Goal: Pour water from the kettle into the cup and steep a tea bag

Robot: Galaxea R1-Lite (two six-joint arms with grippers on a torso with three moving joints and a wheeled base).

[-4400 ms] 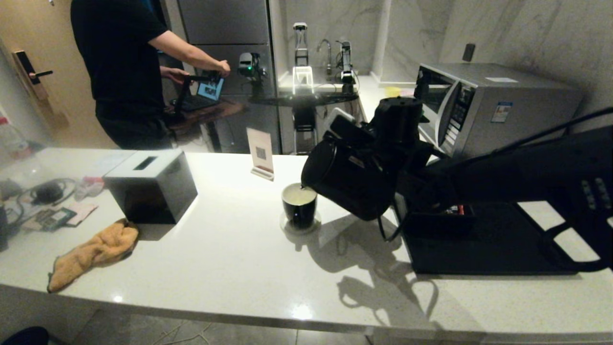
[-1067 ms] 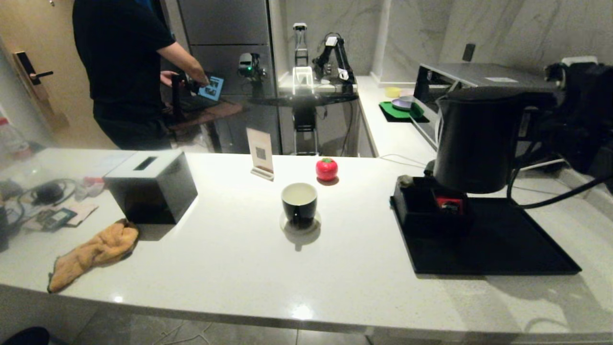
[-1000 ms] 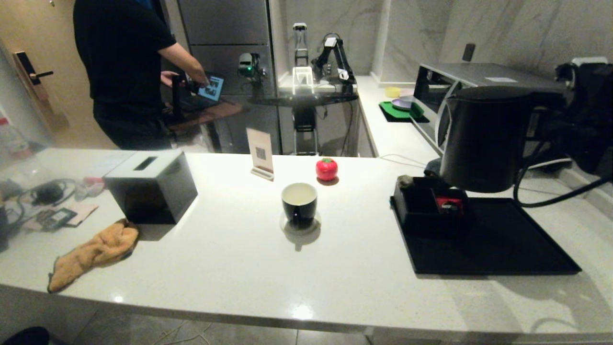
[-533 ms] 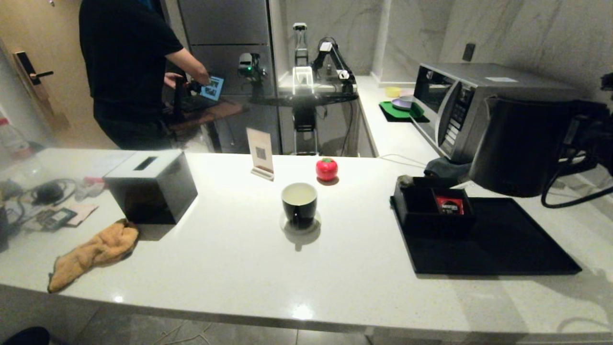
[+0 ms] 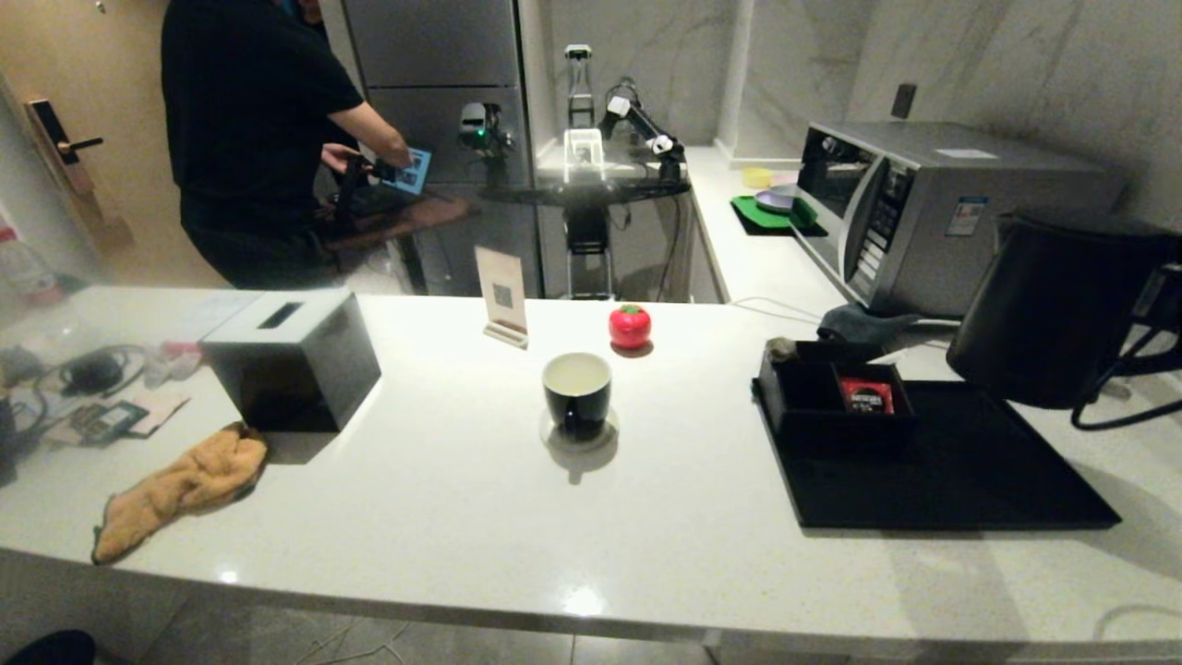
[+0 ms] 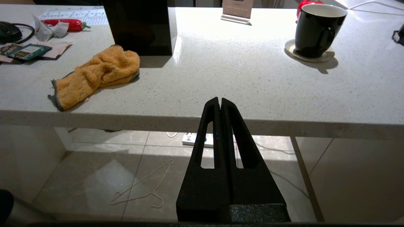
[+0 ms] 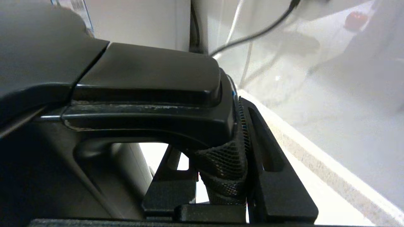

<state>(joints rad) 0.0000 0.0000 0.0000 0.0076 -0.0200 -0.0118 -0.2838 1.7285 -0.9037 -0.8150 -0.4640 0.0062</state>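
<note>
right pincer (image 7: 221,176) clamped at far right; left pincer (image 6: 220,104) closed, parked low.

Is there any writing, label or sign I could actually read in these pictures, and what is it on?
None can be read.
Sign stand: a square code, text too small.
Red packet in the black box: white print, blurred.
Microwave sticker: too small.
Paper sheet and green packet on the counter: illegible.

Orange cloth (image 5: 175,485), red tomato (image 5: 630,325), microwave (image 5: 933,208).
</note>
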